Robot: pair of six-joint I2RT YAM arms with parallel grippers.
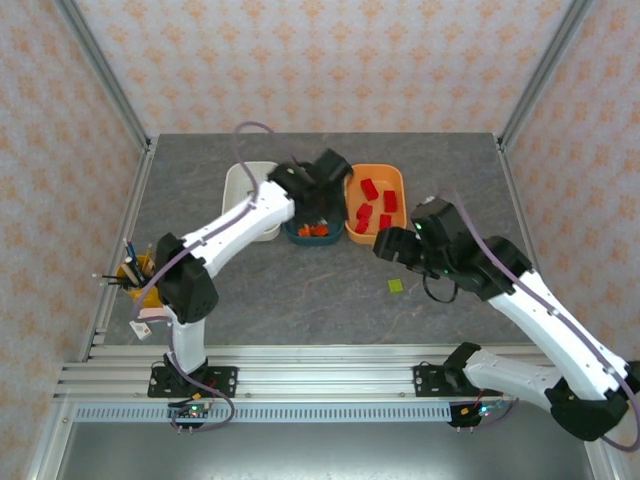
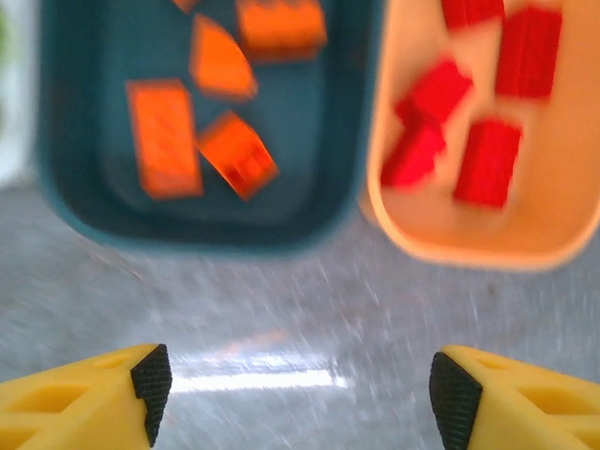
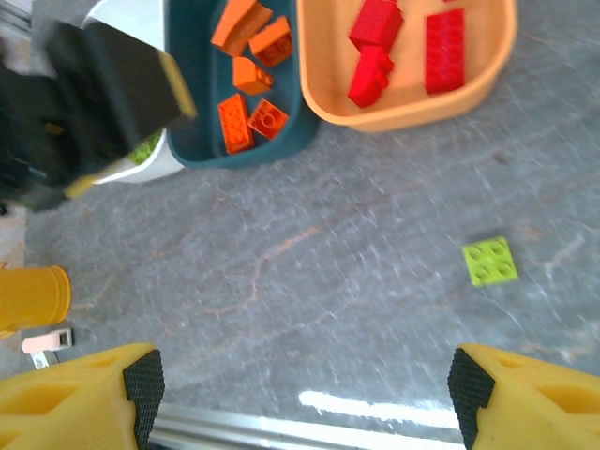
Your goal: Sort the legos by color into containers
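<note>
Grey, stone-patterned table [image 1: 300,300] lies between peach patterned walls [image 1: 330,60].

From the top camera, three tubs stand in a row at the far middle: white tub [image 1: 243,190], dark teal tub [image 1: 300,238], orange tub [image 1: 399,180]. The left gripper [image 1: 318,200] hangs over the dark teal tub and covers most of it. Orange legos [image 1: 316,230] show at the tub's near end. Red legos [image 1: 369,188] lie in the orange tub. One lime green lego [image 1: 396,286] lies alone on the table, near the right gripper [image 1: 388,245] but apart from it.

At the left wrist, the jaws stand wide with nothing between them. The orange legos [image 2: 164,136] lie ahead of the fingers [image 2: 150,380], inside the dark teal tub [image 2: 206,234]. The picture is blurred, so they number four or perhaps five. The red legos [image 2: 487,159] lie ahead to the right.

At the right wrist, the jaws are also spread and empty. The lime green lego [image 3: 489,261] rests on bare table, ahead of the right-hand finger [image 3: 466,394] and well short of the tubs.
</note>
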